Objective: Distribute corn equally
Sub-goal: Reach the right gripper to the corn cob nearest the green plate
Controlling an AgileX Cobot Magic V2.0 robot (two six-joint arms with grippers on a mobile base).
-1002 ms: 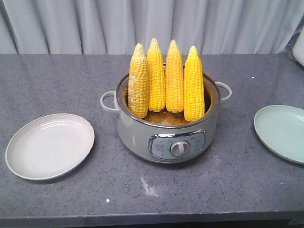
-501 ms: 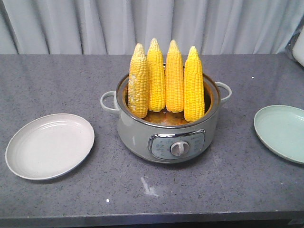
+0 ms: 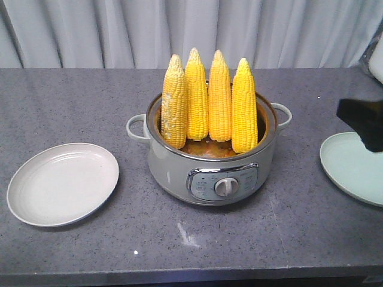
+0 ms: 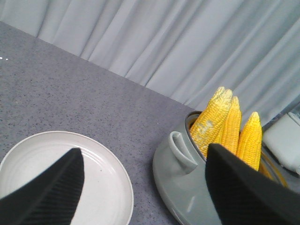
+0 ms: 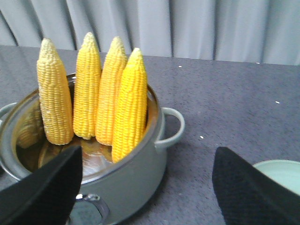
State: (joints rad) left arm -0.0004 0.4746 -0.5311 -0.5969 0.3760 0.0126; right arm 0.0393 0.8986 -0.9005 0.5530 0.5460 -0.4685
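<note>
The right end effector [image 5: 147, 157] has its two dark fingers spread wide apart with nothing between them. In the front view it is a dark shape at the right edge, over the rim of the green plate [image 3: 350, 173]. The left end effector [image 4: 143, 152] is also spread apart and holds nothing. It is just short of the white plate [image 4: 105, 187], with the pot's side handle just beyond.

The corn [image 3: 219, 95] is four cobs standing upright side by side, tips up, in the grey pot [image 3: 173, 173] at the middle of the surface [image 3: 78, 101]. Orange-brown liquid shows at their feet. No cob lies on either plate yet, so an equal share would probably be two per plate.

The cobs look stiff and fairly weighty. If that liquid has wetted them, they are probably slick. The kernels may bruise under a hard pinch, and the taper would let a grip near the tip slide off upward. The better hold seems to be across the thick middle, above the pot's rim. The rightmost cob [image 5: 129, 103] stands nearest the right end effector and a little apart from the others. A straight lift would keep it from knocking its neighbours over.
</note>
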